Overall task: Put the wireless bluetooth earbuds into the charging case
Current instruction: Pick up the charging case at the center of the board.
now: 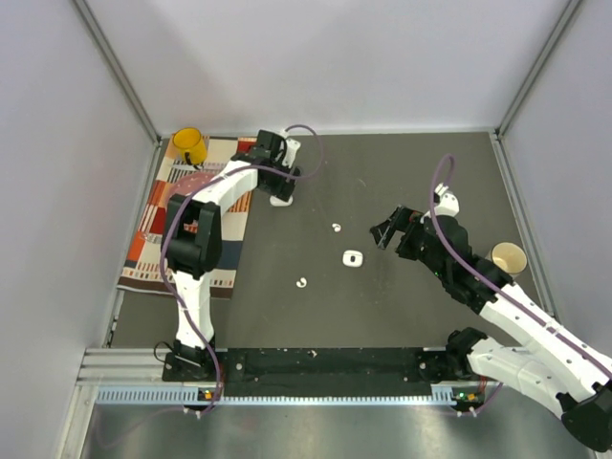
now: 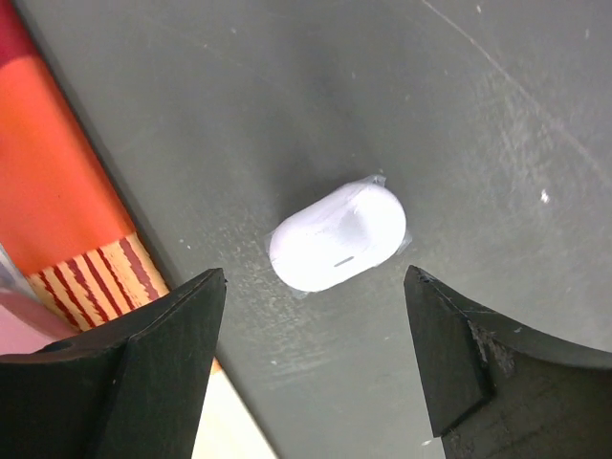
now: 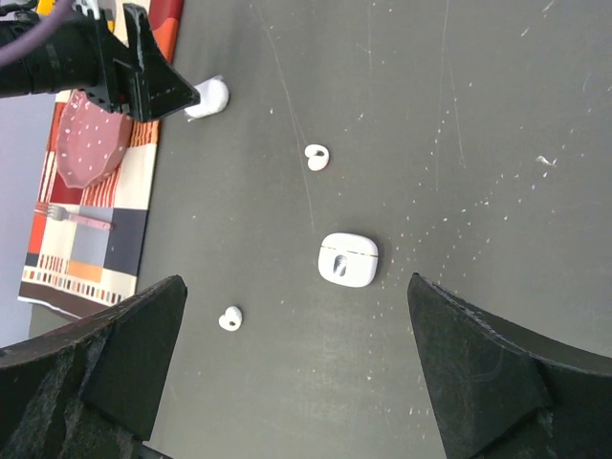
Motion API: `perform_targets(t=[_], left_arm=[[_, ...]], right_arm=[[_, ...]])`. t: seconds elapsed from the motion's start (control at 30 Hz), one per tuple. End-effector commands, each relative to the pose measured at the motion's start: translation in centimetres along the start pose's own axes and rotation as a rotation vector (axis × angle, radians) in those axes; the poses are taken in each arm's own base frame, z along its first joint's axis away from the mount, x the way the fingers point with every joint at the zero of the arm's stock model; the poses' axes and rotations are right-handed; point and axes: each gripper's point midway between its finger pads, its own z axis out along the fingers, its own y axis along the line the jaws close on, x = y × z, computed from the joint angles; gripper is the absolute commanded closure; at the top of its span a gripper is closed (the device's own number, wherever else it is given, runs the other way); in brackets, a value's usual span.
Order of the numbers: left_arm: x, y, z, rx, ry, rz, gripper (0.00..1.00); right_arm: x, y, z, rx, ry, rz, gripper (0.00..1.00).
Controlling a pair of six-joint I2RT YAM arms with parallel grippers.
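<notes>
Left gripper: jaws spread, holding nothing, with a closed case lying on the table between the tips and clear of both. Two earbuds lie loose near another case. Right gripper: jaws wide apart, empty.

The right gripper holds its two black fingers wide apart over the dark table. Between them, farther out, lies a squarish case. One earbud sits beyond it, and a second earbud lies near and left of it. At the far left the left gripper stands at an oval case — beside a striped mat bearing a pink plate and a fork.
</notes>
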Motion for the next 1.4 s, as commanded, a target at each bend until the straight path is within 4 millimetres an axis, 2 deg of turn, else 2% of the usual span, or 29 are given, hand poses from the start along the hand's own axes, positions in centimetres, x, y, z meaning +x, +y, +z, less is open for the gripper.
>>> perform_targets(t=[0.0,0.13,0.27,0.33,0.63,0.8,0.93,1.17,1.27,1.3,1.37], left_arm=[[0.7,1.1,0.3,0.088,0.016,0.328,0.2],[0.5,1.6,0.9,0.138,0.006,0.418,0.2],[1.2,1.2,1.4,0.245,0.005,0.555,0.2],[0.6,1.5,1.8,0.231,-0.01,0.579,0.2],[-0.4,-0.8,2.4,0.382,-0.094,0.7,0.21],[0.0,-0.6,2.8,0.381,-0.078,0.708,0.25],[1.8,-0.8,3.0,0.415,-0.031,0.726,0.25],[2.4,-0.7,2.8,0.413,-0.002,0.714,0.27],[2.6,-0.3,2.9,0.396,0.014,0.707,0.34],[2.7,0.1,3.1,0.373,0.031,0.708,0.44],[2.9,0.5,3.0,0.352,0.045,0.699,0.52]], right_arm=[[-1.3,0.3,0.0,-0.011,-0.045,-0.012,0.01],[-1.4,0.4,0.1,-0.014,-0.048,-0.027,0.01],[-1.4,0.2,0.1,-0.005,-0.052,-0.031,0.01],[-1.4,0.0,0.2,0.001,-0.053,-0.03,0.01],[-1.1,0.0,1.1,0.021,-0.033,-0.046,0.01],[-0.8,0.2,1.4,0.018,-0.015,-0.045,0.01],[-0.9,0.0,1.5,0.027,-0.023,-0.046,0.01],[-1.0,0.2,1.3,0.016,-0.022,-0.047,0.01],[-1.0,0.2,1.2,0.015,-0.026,-0.041,0.01],[-1.1,0.3,1.1,0.01,-0.027,-0.041,0.01],[-1.1,0.2,1.0,0.008,-0.032,-0.038,0.01]])
